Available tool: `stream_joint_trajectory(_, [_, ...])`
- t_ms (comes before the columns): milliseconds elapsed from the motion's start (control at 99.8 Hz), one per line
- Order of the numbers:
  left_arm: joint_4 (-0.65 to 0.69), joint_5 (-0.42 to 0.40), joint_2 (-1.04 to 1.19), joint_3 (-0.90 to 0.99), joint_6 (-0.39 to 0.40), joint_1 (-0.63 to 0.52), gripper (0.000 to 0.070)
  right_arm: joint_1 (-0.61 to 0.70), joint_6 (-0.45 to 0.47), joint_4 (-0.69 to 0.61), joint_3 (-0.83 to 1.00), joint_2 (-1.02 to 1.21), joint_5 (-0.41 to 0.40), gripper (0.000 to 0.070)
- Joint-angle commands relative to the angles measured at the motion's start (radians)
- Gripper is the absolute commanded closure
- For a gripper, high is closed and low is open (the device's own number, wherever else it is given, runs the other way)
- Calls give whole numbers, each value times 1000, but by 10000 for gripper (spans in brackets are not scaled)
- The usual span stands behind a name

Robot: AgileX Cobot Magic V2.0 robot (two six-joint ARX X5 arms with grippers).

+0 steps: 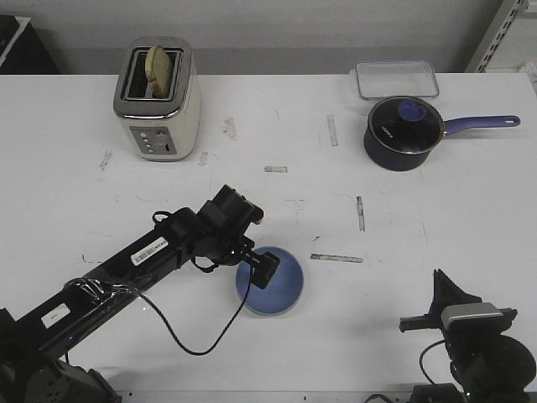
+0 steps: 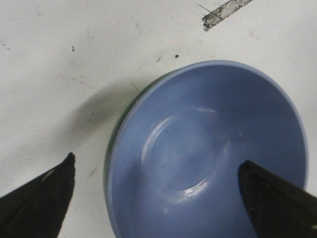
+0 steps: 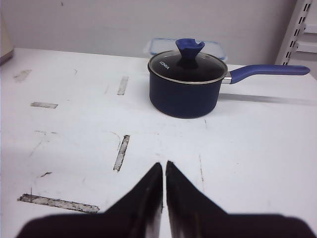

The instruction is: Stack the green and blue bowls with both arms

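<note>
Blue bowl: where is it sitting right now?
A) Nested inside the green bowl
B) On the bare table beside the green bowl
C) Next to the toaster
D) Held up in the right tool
A: in the left wrist view a green bowl rim peeks out from under the blue bowl, with the open left tool straddling them.

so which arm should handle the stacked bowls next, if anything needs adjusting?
Left. Its open fingers straddle the glossy blue bowl, nested in the mint green bowl. The right gripper, shut, sits back at the table's near edge, well clear of the stack.
</note>
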Motion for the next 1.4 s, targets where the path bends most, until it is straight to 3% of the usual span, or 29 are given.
stream_joint_trajectory(0, [0, 6, -20, 20, 8, -8, 0, 2, 14, 9, 5, 3, 0, 700])
stream_joint_trajectory(160, [3, -9, -92, 24, 45, -6, 4, 2, 14, 9, 5, 3, 0, 700])
stream_joint_trajectory(311, [8, -165, -184, 30, 109, -5, 23, 2, 14, 9, 5, 3, 0, 700])
stream_joint_trajectory(381, [9, -278, -227, 30, 127, -5, 123, 2, 14, 9, 5, 3, 0, 700])
stream_joint_trajectory(471, [6, -360, -281, 30, 169, 18, 333, 2, 14, 9, 5, 3, 0, 700])
stream_joint_trajectory(521, [11, -359, -314, 27, 207, 50, 451, 2, 14, 9, 5, 3, 0, 700])
stream_joint_trajectory(591, [30, -356, -362, 11, 231, 100, 546, 2, 14, 8, 5, 3, 0, 700])
stream_joint_trajectory(651, [55, -339, -412, -21, 243, 159, 587, 2, 15, 6, 5, 3, 0, 700])
stream_joint_trajectory(761, [119, -277, -533, -126, 260, 293, 599, 8, 17, 5, 5, 3, 0, 700])
stream_joint_trajectory(882, [207, -209, -689, -276, 259, 447, 698, 17, 17, 5, 5, 3, 0, 700])
stream_joint_trajectory(1122, [313, -125, -1012, -552, 234, 630, 700, 22, 17, 5, 5, 3, 0, 700])
stream_joint_trajectory(1262, [358, -124, -1165, -670, 163, 666, 700, 22, 17, 5, 5, 3, 0, 700])
stream_joint_trajectory(1392, [396, -160, -1233, -742, 166, 670, 700, 22, 17, 5, 5, 3, 0, 700])
